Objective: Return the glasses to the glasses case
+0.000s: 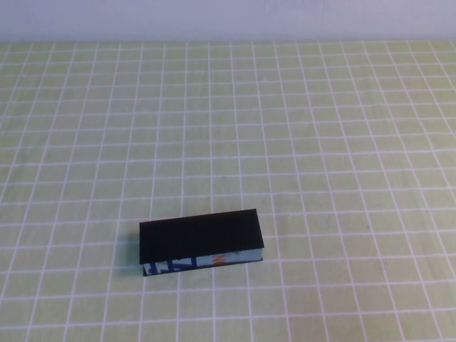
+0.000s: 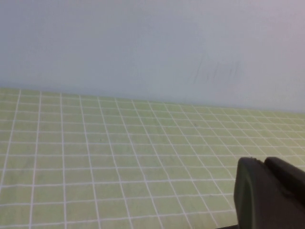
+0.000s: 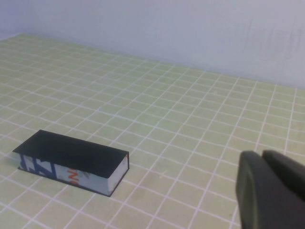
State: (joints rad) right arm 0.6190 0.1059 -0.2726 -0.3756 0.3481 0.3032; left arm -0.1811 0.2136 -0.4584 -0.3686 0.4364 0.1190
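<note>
- Worktop (image 1: 342, 142): covered by a yellow-green cloth ruled in a white grid, filling almost the whole high view. A pale, plain wall (image 1: 228, 18) runs along its far edge.
- Glasses case (image 1: 201, 243): a flat black rectangular box lying on the worktop near the front edge, slightly left of centre. Its long axis runs left to right, the right end turned a little toward the far side. The lid is closed flat. The light side band faces the near side, with blue print and a small orange mark. In the right wrist view the case (image 3: 71, 162) shows the same band and a pale end face.
- Glasses: not visible in any view; whether they lie inside the closed case cannot be told.
- Right hand (image 3: 271, 191): only a dark, blurred part shows at the corner of its own wrist view, raised over bare cloth and well apart from the case. It is shut; nothing is seen held.
- Left hand (image 2: 269, 193): likewise a dark part at the corner of its wrist view, over bare cloth facing the wall. It is shut.
</note>
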